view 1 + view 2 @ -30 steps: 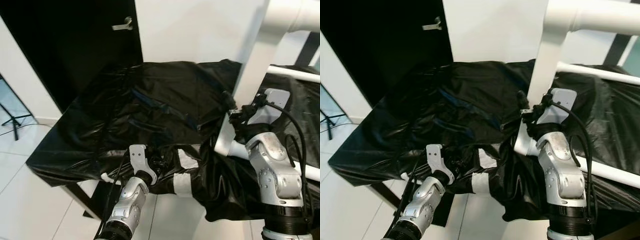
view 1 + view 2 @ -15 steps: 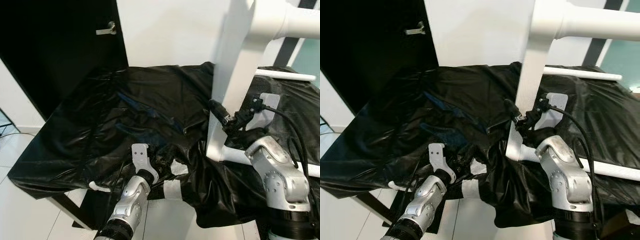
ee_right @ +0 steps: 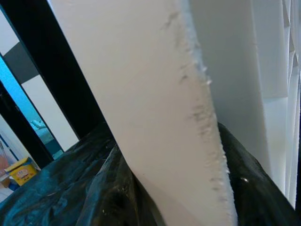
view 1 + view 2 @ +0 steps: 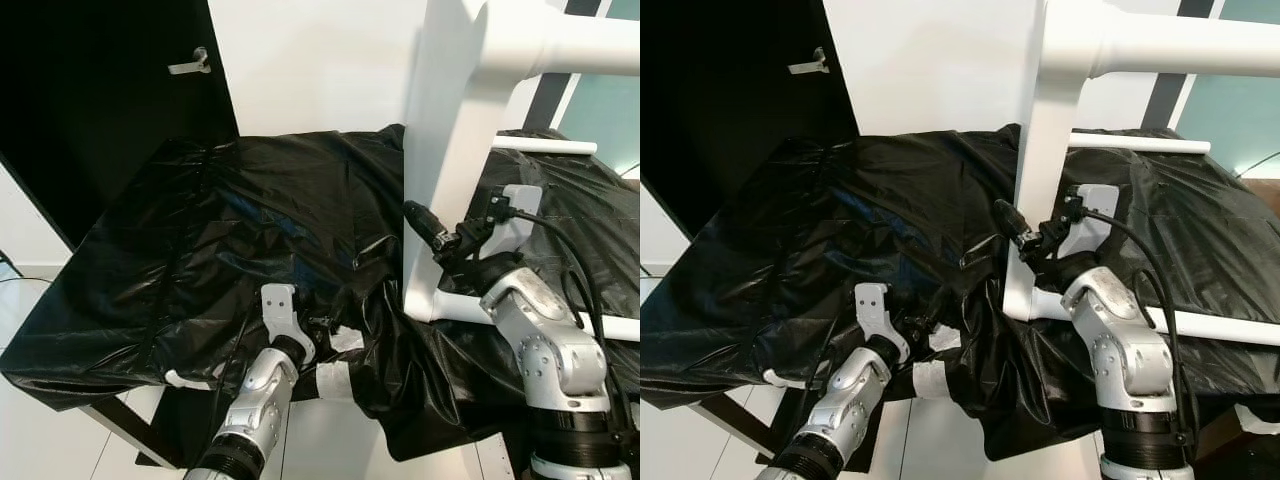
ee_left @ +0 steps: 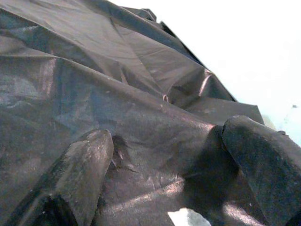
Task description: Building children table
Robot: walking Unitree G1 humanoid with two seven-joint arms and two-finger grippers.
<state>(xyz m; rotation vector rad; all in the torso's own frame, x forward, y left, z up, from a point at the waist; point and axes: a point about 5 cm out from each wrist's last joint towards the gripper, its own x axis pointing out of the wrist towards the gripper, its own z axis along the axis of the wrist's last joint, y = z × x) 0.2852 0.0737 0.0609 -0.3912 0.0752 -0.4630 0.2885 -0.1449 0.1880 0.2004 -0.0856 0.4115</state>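
The children's table is a white frame (image 4: 445, 150) standing on a surface draped in black plastic sheet (image 4: 250, 220); one thick leg stands nearly upright, with rails running off to the right. My right gripper (image 4: 424, 224) is shut on that leg low down, one black finger lying across its front. The same leg (image 3: 155, 94) is close up in the right wrist view. My left gripper (image 4: 318, 326) sits low at the front edge of the sheet. It is open, its fingertips (image 5: 82, 172) apart above the wrinkled plastic (image 5: 141, 94).
A black door with a silver handle (image 4: 190, 66) stands at the back left beside a white wall. Pale tape patches (image 4: 335, 378) hold the sheet at its front edge. White floor (image 4: 40, 440) lies below left.
The whole view has shifted as the camera moved. The white leg in my right gripper now stands more upright than a second ago. My left gripper stays at the sheet's front edge.
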